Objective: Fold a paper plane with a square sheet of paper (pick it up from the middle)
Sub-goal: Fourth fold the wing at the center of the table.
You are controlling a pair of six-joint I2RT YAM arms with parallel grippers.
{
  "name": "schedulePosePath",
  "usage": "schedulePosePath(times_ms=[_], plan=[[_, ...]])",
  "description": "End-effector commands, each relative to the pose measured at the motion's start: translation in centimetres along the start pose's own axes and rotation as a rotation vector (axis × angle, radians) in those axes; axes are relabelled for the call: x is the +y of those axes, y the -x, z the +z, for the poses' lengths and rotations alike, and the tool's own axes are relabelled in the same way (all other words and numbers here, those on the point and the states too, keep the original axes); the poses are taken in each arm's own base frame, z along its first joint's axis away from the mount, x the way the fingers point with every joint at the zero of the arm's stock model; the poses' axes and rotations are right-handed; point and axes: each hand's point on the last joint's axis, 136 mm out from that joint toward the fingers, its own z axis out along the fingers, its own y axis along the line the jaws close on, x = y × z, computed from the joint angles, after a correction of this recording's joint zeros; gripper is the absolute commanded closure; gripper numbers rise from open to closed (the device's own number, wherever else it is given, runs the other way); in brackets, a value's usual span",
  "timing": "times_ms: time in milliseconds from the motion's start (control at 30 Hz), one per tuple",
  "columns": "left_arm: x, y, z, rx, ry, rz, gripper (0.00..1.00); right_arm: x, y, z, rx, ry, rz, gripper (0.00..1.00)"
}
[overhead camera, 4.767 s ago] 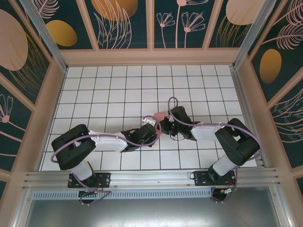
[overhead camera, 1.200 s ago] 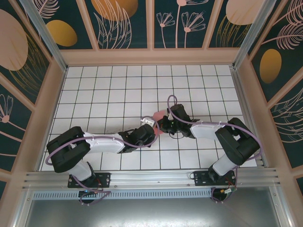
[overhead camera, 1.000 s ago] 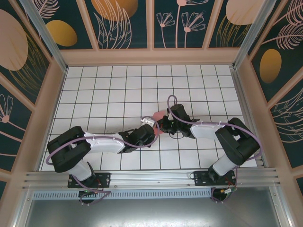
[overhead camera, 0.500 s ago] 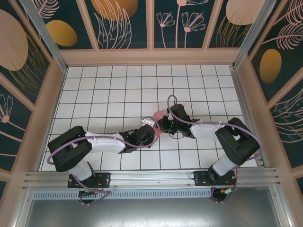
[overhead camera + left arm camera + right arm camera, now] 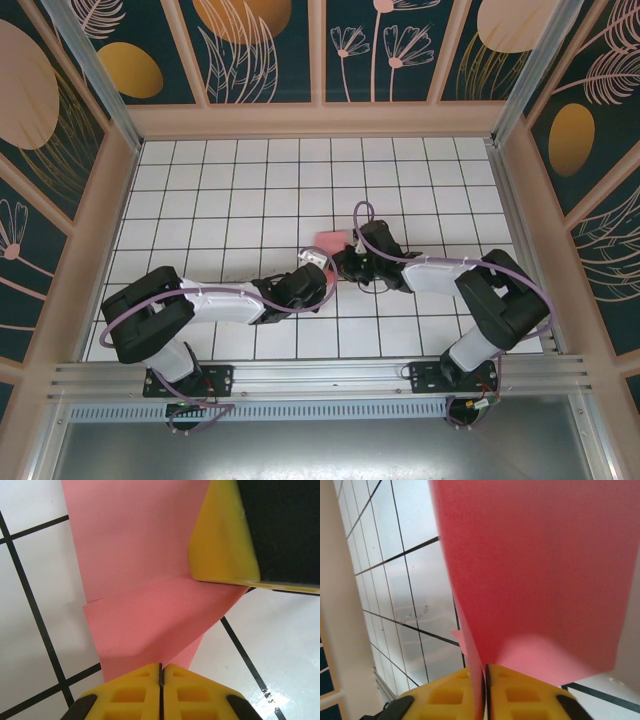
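I see my left gripper closed on the lower edge of the creased square sheet of paper. Another yellow finger touches the paper's right side, just above the fold.

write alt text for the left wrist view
A creased salmon-pink square sheet of paper spans the middle, its near tip pinched in the left gripper's shut yellow jaws, over a white gridded table. Another yellow pad touches the paper's upper right edge.

Paper sheet: thin salmon-pink paper, looking matt and smooth, showing one sharp crease. Tabletop: glossy white tiles, reflecting light. Left pincer, right pincer: yellow tips looking matt, rubbery. Near rail: brushed metal, shining dully.
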Motion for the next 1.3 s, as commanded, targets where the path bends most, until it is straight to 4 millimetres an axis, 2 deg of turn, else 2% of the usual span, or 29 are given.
schedulePosePath(times_ms=[0,100,233,367,533,633,833,1267], plan=[[-0.3,0.5,-0.4,-0.032,-0.023,-0.023,0.93,1.5,1.1,-1.5,-0.044,0.007,-0.044,0.8],[-0.7,0.4,-0.6,-0.041,-0.06,-0.036,0.95,1.8,1.5,-2.4,-0.063,0.013,-0.064,0.68],[-1.2,0.5,-0.8,-0.048,-0.12,-0.059,0.95,2.0,2.1,-3.9,-0.093,0.015,-0.086,0.61],[-1.7,0.8,-1.3,-0.059,-0.206,-0.093,0.96,2.0,3.0,-5.8,-0.149,0.019,-0.105,0.6],[-0.9,0.9,-2.1,-0.08,-0.322,-0.192,0.95,2.6,3.4,-7.2,-0.22,0.062,-0.166,0.65],[-1.0,0.6,-2.3,-0.071,-0.392,-0.233,0.95,2.4,3.1,-7.1,-0.219,0.082,-0.176,0.66],[-1.2,0.3,-2.5,-0.062,-0.466,-0.3,0.95,3.0,1.9,-5.3,-0.117,0.118,-0.205,0.7],[0.0,-1.0,-1.1,-0.013,-0.467,-0.446,0.95,3.4,0.5,-2.9,-0.04,0.146,-0.216,0.79]])
